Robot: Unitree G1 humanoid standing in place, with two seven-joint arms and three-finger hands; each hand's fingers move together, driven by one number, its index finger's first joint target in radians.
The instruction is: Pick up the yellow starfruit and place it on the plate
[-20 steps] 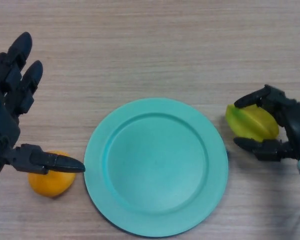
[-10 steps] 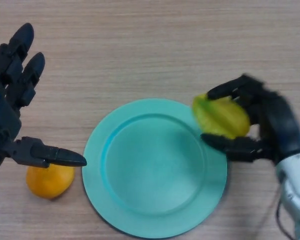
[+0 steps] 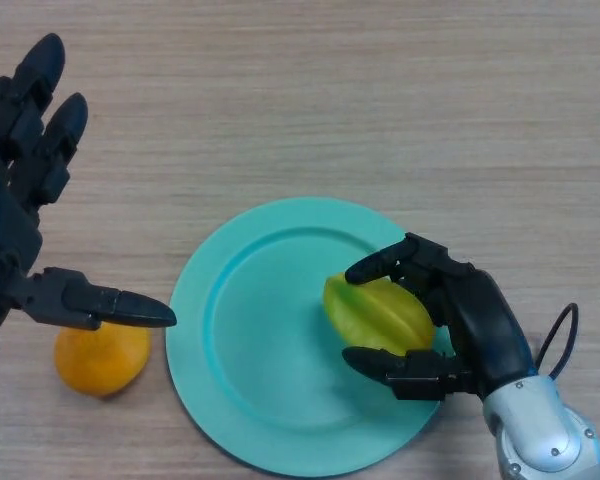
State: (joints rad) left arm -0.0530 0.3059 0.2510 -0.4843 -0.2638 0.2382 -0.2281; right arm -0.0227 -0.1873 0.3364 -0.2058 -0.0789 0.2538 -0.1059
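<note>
starfruit (image 3: 378, 314) over the right half of the plate (image 3: 250, 340), inside the rim, just right of centre; cannot tell if it touches the plate or hangs just above it. right hand (image 3: 470, 320) wraps it from the right: fingers (image 3: 390, 264) curl over its far side, thumb (image 3: 380, 362) hooks under its near side, fruit pinched between them, its left end poking out free toward plate centre. the hand lies across the plate's right rim. left and centre of the plate bare, room there. wood table (image 3: 330, 100) beyond the far rim open all the way back. plate's near rim close to the bottom edge of the view.

orange (image 3: 102, 355) sits on the table just left of the plate, apart from the rim. left hand (image 3: 20, 230) at the left edge, fingers straight and spread, holding nothing; its thumb (image 3: 120, 306) reaches out above the orange, tip near the plate's left rim.
</note>
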